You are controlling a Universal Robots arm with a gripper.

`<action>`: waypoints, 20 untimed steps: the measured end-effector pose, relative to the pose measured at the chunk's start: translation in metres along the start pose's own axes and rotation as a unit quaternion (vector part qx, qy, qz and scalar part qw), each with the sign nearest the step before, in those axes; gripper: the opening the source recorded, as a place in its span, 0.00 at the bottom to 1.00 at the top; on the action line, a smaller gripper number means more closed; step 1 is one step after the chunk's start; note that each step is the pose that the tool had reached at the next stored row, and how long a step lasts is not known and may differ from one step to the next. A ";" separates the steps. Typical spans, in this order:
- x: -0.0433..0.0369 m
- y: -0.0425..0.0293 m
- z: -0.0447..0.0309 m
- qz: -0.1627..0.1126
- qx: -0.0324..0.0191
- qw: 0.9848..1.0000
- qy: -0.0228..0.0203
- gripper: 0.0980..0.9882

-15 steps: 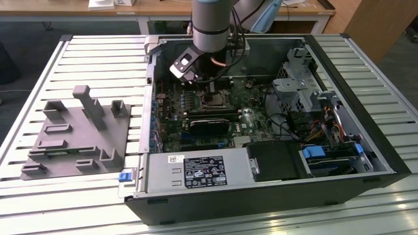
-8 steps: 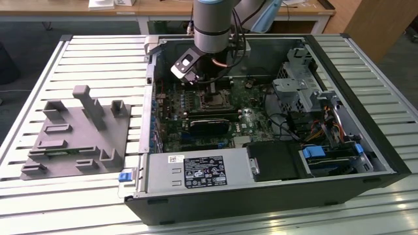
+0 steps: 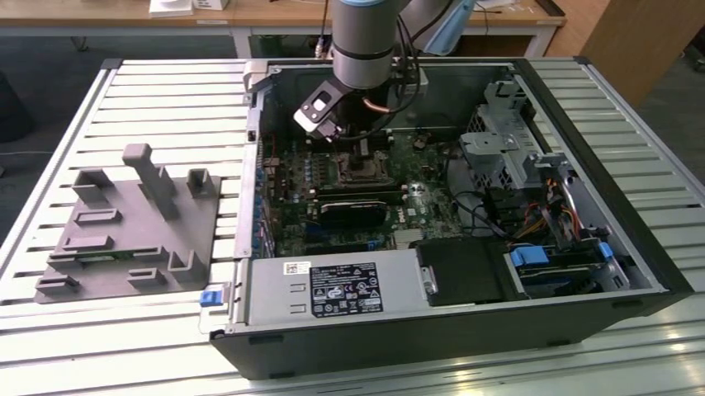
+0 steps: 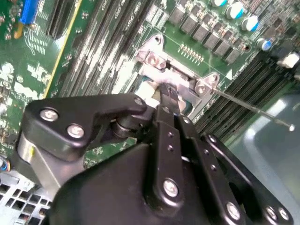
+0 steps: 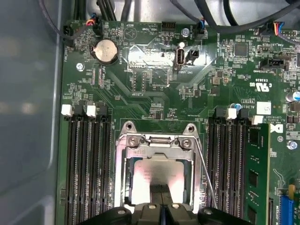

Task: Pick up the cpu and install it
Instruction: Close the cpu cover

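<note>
The cpu (image 5: pixel 157 176), a small square chip with a shiny silver top, lies flat inside the motherboard socket (image 5: pixel 123 159), ringed by its metal frame. In the second wrist view a pale edge of the cpu (image 4: pixel 149 88) shows just beside the fingertips. My gripper (image 5: pixel 161 199) is shut, its two black fingers pressed together right over the chip's near edge; whether they touch it I cannot tell. In the exterior view the gripper (image 3: pixel 352 153) reaches down into the open computer case above the socket (image 3: pixel 361 172).
The socket's thin metal lever (image 5: pixel 206 173) stands unlatched beside the frame. Memory slots (image 5: pixel 86 168) flank the socket, and a green memory stick (image 5: pixel 257 173) sits in one. The case walls (image 3: pixel 573 124), drive cage and cables crowd the exterior view's right. A grey plastic tray (image 3: pixel 121 223) lies outside the case.
</note>
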State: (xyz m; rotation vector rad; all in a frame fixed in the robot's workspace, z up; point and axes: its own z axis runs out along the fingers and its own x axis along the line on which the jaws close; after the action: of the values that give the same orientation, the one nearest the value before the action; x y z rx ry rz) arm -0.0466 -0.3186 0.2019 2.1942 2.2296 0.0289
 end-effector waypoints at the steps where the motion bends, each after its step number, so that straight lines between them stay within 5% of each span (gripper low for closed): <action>1: -0.0002 -0.0001 -0.0018 0.000 0.000 1.000 -0.001 0.01; 20: -0.0005 0.0143 -0.0024 0.000 0.001 1.000 -0.001 0.01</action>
State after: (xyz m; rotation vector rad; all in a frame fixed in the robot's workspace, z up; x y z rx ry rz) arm -0.0323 -0.3189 0.2046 2.1939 2.2296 0.0263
